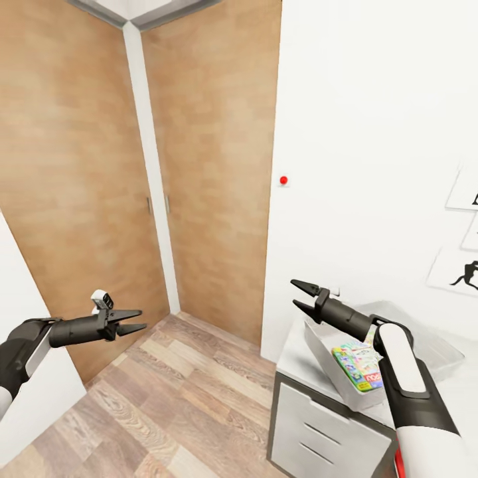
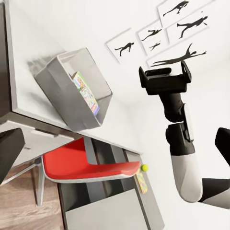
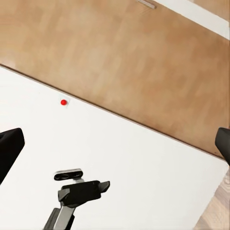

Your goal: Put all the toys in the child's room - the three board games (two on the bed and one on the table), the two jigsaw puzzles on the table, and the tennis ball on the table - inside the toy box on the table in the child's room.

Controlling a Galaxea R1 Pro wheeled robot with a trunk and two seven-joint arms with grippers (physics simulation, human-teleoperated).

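**Facing a corner by the desk, both hands empty**

Standing w/ the robot turned toward a room corner: two tall wood-panel doors (image 1: 99, 166) meet at a white strip, small handles near mid-height. White wall (image 1: 372, 133) at right w/ a small red dot (image 1: 283, 180) on it and black-silhouette figure prints (image 1: 465, 272) further along. Plank wood floor (image 1: 172, 398) below.

Left hand (image 1: 136, 320) held out over the floor, fingers wide open, nothing between them. Right hand (image 1: 300, 297) raised above the desk's near end, fingers apart, holding nothing.

Desk (image 1: 295, 358) sits at lower right, pale top, white drawers on the front. Toy box (image 1: 328, 355) rests on it near the end, pale grey w/ sloping walls; a multicoloured board game (image 1: 358, 366) lies inside, partly behind the right forearm.

Left wrist view looks along the desk: toy box (image 2: 67, 93) w/ the game (image 2: 87, 97) lying flat on the bottom inside; a red chair (image 2: 86, 165) tucked under the desk (image 2: 28, 57); further on, a tennis ball (image 2: 144, 167) on the desk top w/ a colourful flat item (image 2: 142, 182) just beside it, too small to tell whether puzzle or game.
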